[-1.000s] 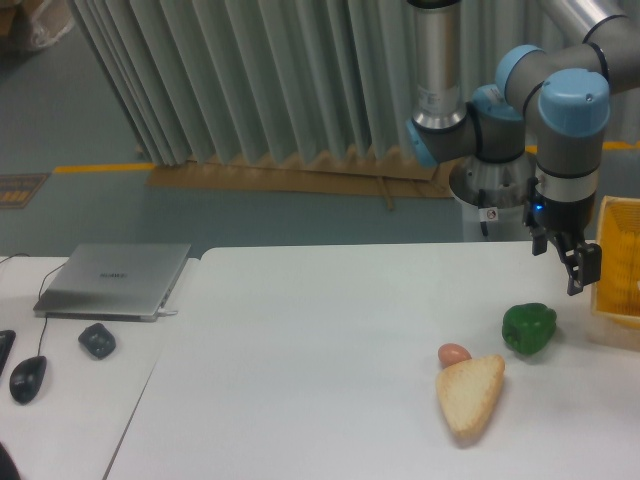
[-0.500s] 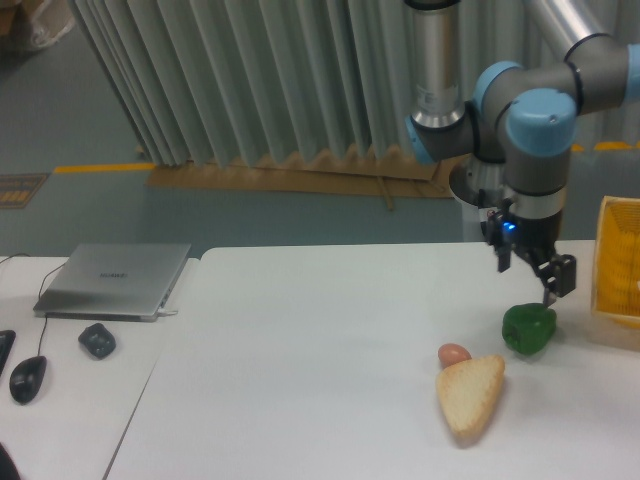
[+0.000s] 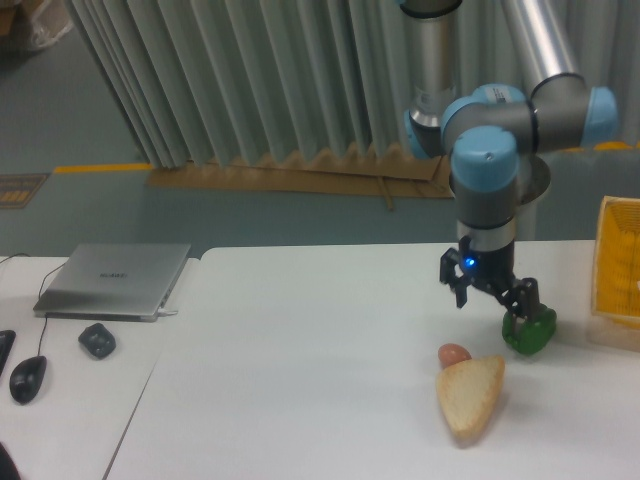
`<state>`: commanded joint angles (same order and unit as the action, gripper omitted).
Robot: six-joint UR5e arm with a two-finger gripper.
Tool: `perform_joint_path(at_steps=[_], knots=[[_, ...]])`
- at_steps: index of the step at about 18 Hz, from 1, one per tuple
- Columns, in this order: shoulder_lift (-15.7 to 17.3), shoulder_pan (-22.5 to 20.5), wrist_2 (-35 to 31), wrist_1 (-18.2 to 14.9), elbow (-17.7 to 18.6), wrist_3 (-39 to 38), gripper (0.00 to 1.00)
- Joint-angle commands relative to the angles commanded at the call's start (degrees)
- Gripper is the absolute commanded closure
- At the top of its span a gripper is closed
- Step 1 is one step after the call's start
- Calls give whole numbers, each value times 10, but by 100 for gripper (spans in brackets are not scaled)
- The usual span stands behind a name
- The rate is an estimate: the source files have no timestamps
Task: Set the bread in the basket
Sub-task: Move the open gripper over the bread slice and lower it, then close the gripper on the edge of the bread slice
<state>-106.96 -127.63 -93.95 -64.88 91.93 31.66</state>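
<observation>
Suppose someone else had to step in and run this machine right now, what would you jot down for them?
Pincer: open, holding nothing, hanging above the table between the small brown egg and the green bell pepper.
Tan wedge-shaped bread slice: flat on the white table, its wide end by the egg, untouched.
Bright yellow lattice basket: at the table's right edge, partly out of view.
Done: nothing yet.
Left: grasp the bread, carry it right, drop it in the basket.

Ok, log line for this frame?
phase: approach | end effector: open, empty, above table | bread: on table | basket: right edge
</observation>
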Motion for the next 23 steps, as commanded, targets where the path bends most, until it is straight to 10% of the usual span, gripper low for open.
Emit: perform_joint_path(at_steps=[23], knots=[[-90, 34, -28, 15, -20, 17, 0]])
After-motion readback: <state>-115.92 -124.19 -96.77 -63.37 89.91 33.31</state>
